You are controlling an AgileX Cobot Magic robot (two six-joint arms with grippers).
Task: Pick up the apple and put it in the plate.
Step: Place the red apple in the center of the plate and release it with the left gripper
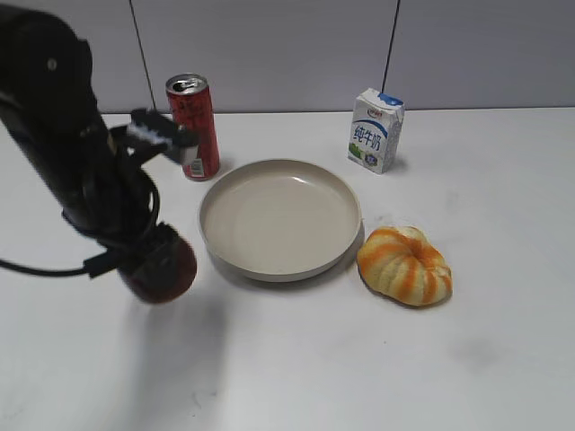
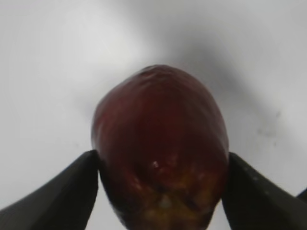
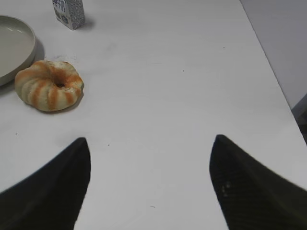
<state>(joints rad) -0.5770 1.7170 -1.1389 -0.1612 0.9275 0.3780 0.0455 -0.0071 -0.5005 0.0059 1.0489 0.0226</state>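
My left gripper (image 1: 162, 260) is shut on the dark red apple (image 1: 167, 274) and holds it above the table, left of the plate. In the left wrist view the apple (image 2: 160, 148) fills the space between the two black fingers (image 2: 160, 165), with yellowish flecks at its near end. The beige plate (image 1: 279, 218) sits at the table's middle with nothing in it; its edge shows in the right wrist view (image 3: 14, 48). My right gripper (image 3: 149, 143) is open and empty over bare table, out of the exterior view.
A red soda can (image 1: 193, 126) stands behind the plate's left side. A white milk carton (image 1: 375, 129) stands back right, also in the right wrist view (image 3: 68, 13). An orange-and-cream ribbed pumpkin-like thing (image 1: 404, 265) lies right of the plate, also in the right wrist view (image 3: 48, 85).
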